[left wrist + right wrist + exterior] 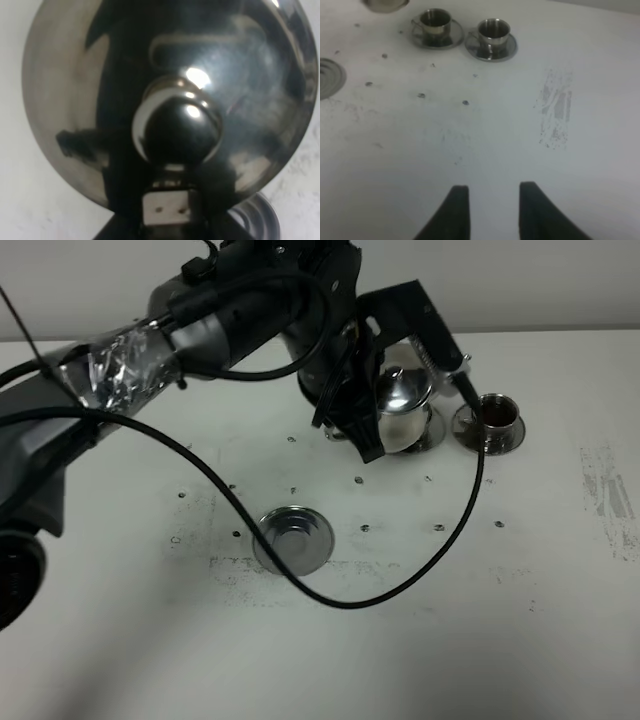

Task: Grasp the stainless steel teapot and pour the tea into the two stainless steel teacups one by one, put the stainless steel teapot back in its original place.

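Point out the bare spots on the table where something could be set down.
Free: the wide stretch in front of the large saucer, and the right side near the scuffed patch. Crowded: the back, where the left tool holds the teapot over the two teacups.

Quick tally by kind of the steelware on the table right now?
Teapot: 1, held in the left gripper over the nearer cup
Teacups: 2
Cup saucers: 2, one under each cup
Larger saucer: 1, bare
Total: 6
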{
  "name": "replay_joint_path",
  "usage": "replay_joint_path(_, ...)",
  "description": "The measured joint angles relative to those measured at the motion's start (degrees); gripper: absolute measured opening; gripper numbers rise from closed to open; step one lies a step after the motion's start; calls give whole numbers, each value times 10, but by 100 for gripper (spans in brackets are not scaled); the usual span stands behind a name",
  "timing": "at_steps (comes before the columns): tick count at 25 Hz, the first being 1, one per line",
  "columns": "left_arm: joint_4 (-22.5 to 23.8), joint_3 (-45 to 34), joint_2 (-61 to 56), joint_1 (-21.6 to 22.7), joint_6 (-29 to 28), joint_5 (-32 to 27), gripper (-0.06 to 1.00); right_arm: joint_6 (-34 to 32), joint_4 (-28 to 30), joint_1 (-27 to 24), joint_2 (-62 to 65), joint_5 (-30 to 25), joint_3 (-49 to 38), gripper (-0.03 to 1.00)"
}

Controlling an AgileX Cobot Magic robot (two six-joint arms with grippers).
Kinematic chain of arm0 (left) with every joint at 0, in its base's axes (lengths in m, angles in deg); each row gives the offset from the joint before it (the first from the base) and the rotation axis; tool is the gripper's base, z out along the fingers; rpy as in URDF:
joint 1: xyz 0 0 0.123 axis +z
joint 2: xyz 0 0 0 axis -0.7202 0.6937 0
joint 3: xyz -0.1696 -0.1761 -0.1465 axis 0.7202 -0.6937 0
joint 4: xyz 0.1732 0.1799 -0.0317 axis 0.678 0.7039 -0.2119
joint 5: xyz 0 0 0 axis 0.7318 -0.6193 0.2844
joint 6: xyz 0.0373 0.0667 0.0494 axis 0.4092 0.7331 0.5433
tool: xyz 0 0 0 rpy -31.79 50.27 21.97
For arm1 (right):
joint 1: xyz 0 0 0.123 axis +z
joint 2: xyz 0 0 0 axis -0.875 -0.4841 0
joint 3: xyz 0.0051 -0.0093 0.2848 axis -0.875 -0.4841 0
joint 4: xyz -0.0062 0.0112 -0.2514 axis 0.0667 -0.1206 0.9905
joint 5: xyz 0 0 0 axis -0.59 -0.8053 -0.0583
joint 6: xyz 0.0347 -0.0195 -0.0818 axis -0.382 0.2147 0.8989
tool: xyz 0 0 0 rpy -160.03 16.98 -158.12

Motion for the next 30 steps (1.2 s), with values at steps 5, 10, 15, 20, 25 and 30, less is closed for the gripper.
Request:
replay_joint_path(5,16,-150,-60,0,-34,72,18,0,0,0,0,0,0,23)
replay_joint_path(10,45,-239,-87,1,-85,91,18,0,0,0,0,0,0,23)
replay_joint_path(15,51,-312,-119,2,-108,133,18,0,0,0,0,0,0,23)
replay_joint_path(20,52,-361,-129,3,-127,149,18,0,0,0,0,0,0,23)
replay_joint_path(25,52,-393,-132,5,-132,171,18,0,0,0,0,0,0,23)
replay_joint_path(30,51,-426,-133,21,-142,203,18,0,0,0,0,0,0,23)
